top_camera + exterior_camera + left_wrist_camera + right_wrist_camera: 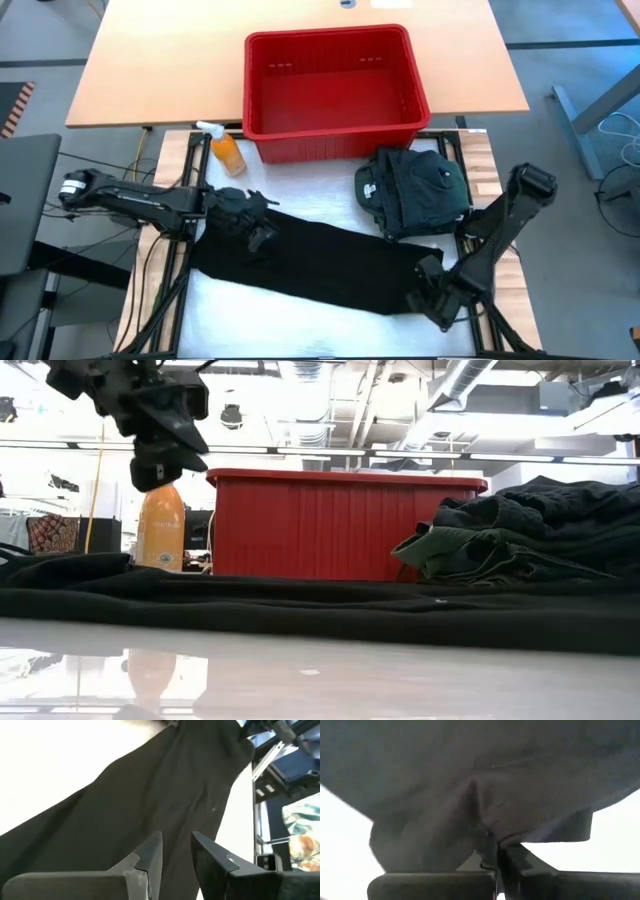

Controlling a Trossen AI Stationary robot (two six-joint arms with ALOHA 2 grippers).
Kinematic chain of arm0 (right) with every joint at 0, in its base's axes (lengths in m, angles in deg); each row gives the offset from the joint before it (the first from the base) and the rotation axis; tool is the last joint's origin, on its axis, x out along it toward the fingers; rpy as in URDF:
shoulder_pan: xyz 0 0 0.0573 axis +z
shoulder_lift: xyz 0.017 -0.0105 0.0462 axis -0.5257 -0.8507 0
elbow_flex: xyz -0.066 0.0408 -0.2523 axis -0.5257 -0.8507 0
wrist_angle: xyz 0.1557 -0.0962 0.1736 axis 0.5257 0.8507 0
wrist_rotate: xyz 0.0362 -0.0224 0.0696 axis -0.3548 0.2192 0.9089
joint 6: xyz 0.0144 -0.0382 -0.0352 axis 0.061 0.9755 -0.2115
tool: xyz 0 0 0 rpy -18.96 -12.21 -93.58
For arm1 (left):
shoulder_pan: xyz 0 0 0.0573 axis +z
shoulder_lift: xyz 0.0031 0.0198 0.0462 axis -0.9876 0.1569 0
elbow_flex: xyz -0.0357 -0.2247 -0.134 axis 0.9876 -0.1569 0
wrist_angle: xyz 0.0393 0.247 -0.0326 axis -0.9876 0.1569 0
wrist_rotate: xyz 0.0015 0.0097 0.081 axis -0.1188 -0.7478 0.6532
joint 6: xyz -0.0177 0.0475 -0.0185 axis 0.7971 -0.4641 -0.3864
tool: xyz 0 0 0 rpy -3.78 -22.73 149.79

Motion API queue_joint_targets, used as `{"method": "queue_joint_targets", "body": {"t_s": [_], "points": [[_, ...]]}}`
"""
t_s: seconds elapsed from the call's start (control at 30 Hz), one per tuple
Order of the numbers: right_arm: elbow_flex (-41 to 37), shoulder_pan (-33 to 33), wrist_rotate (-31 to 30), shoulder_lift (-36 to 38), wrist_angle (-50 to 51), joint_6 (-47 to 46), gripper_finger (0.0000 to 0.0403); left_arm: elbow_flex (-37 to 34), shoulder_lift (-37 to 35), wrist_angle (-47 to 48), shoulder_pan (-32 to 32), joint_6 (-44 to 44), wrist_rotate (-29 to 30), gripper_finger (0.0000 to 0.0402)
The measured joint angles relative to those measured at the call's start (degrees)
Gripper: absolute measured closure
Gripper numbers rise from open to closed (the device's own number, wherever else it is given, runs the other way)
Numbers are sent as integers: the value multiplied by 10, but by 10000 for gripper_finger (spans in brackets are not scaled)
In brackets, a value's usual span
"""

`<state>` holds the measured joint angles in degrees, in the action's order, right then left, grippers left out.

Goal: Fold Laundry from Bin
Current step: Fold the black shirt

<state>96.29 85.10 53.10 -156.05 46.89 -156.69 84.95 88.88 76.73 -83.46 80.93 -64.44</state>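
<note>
A long black garment [320,262] lies spread flat across the near part of the desk [300,75], apparently laid out for folding, with a heap of folded dark laundry [415,192] beside it at right and the emptied red bin [335,92] beyond. The right claw [432,300] is pinched together on the garment's near right corner, puckering the cloth. The left claw [262,232] hovers over its left end, fingers [150,857] slightly apart and holding nothing, probably placed to take that end.
</note>
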Motion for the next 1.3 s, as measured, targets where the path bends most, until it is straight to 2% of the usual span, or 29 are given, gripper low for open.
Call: {"method": "queue_joint_targets", "body": {"t_s": [0.13,0.27,0.37,0.43,0.7,0.87,1.03,1.17,1.3], "points": [[66,12,18,53,103,37,387,-5,74,-105,-23,4,6,310],[148,24,17,84,199,72,386,-5,176,-240,-45,7,-3,310],[217,25,0,94,257,111,385,1,262,-355,-54,33,-29,310],[261,25,-16,94,287,142,385,17,318,-391,-58,49,-38,310],[388,23,-111,78,300,252,384,147,490,-395,-68,44,-51,310],[447,21,-158,59,284,319,384,264,572,-337,-78,22,-64,310],[501,19,-202,44,231,427,384,394,651,-246,-80,-8,-127,310],[548,19,-235,35,194,518,384,487,705,-234,-81,-36,-211,310],[588,13,-252,27,187,573,384,566,730,-226,-77,-68,-279,310]]}}
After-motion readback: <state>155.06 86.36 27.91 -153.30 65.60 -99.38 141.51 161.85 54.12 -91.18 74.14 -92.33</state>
